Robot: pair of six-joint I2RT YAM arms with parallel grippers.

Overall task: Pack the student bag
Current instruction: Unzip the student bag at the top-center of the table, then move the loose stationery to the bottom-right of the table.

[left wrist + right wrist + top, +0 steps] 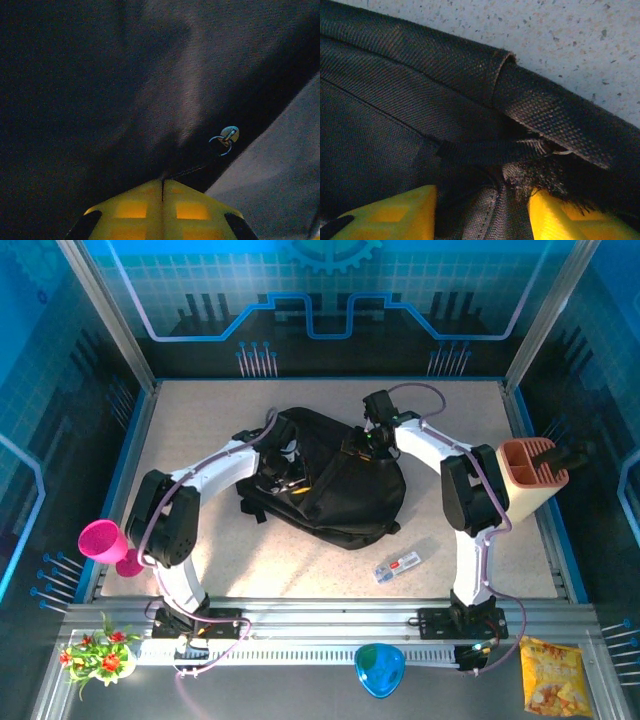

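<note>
Right wrist view showed the right gripper [485, 207] half open, its fingers astride a fold of the student bag [395, 110]. The left gripper [162, 192] was closed, pinching the bag's fabric.

The top external camera sits high above and behind the arm bases, looking down and forward over the whole table [300, 570], with the near rail at the bottom of its view. The left wrist camera looks along the left gripper [162, 182], very close to the student bag [340, 490]. The right wrist camera looks past the right gripper [480, 195], equally close, at the bag's edge with table beyond. All three views share the bag.
</note>
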